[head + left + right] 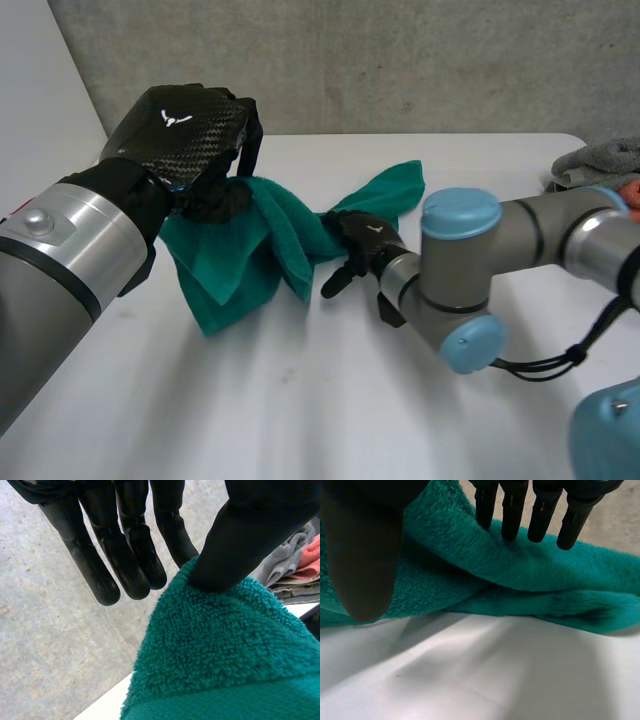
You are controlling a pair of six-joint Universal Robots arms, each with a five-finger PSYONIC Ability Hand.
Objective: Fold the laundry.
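A green towel (240,260) hangs bunched from my left hand (185,125), which is raised over the table's left. Its lower folds rest on the white table (300,400). In the left wrist view my thumb pins the towel's (225,650) upper edge against one of the otherwise straight fingers (125,555). My right hand (365,235) is low on the table at the towel's right part, with a tail of cloth running off behind it. In the right wrist view its straight fingers (540,515) touch a fold of the towel (520,570), with the thumb held apart.
A pile of other laundry lies at the table's far right: a grey cloth (600,160) with a coral piece (628,188) beside it, also seen in the left wrist view as the grey cloth (287,562). A concrete wall (400,60) stands behind the table.
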